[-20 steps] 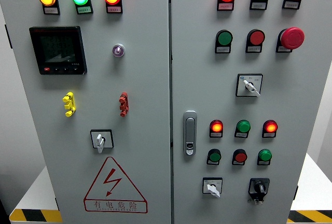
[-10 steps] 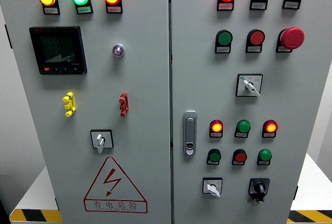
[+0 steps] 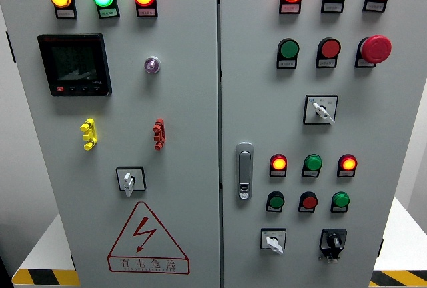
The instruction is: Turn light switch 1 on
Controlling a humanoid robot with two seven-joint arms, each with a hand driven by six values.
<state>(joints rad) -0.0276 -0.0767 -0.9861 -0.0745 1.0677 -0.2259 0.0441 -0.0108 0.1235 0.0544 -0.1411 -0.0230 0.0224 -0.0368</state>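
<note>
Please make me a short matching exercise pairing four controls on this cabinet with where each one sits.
Things:
1. digital meter
2. emergency stop button
3. door handle
4. warning triangle

Places:
A. right door, upper right
B. left door, bottom
C. left door, upper left
D. right door, left edge

Pairs: 1-C, 2-A, 3-D, 4-B

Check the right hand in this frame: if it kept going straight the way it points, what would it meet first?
That cannot be judged here: neither hand is in view, so no pointing direction shows. The head view holds only the grey cabinet face-on, with its lamps, buttons and rotary switches, such as the one at lower left.
</note>
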